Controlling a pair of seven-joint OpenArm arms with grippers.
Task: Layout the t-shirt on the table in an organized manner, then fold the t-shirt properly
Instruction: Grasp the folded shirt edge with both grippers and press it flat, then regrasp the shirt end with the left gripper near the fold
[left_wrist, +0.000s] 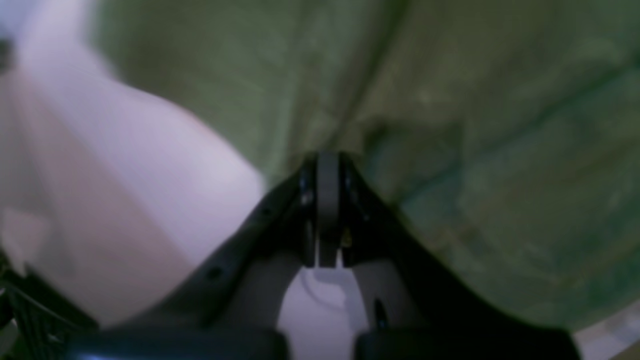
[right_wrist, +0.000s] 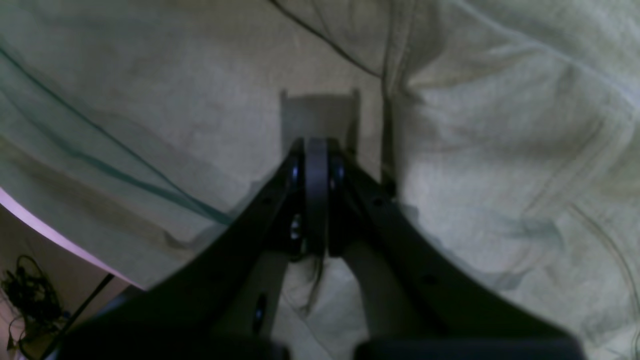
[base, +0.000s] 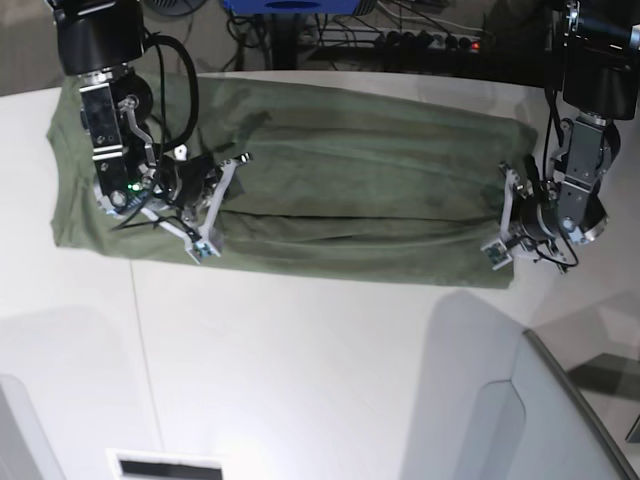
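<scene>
Base view: t-shirt (base: 330, 190) lies lengthwise folded across the table (base: 300, 360).

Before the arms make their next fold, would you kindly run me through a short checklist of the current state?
1. t-shirt lies on the table: ok, as a long folded band across it.
2. left gripper shut at the band's end: ok; whether cloth is pinched, cannot tell.
3. right gripper shut over the cloth: ok; whether it grips any, cannot tell.
4. Cloth smooth: not ok, creases and a long fold line show.
5. Near hem straight: ok, it runs almost level.
6. Sleeves and collar tucked: cannot tell, not visible.
</scene>
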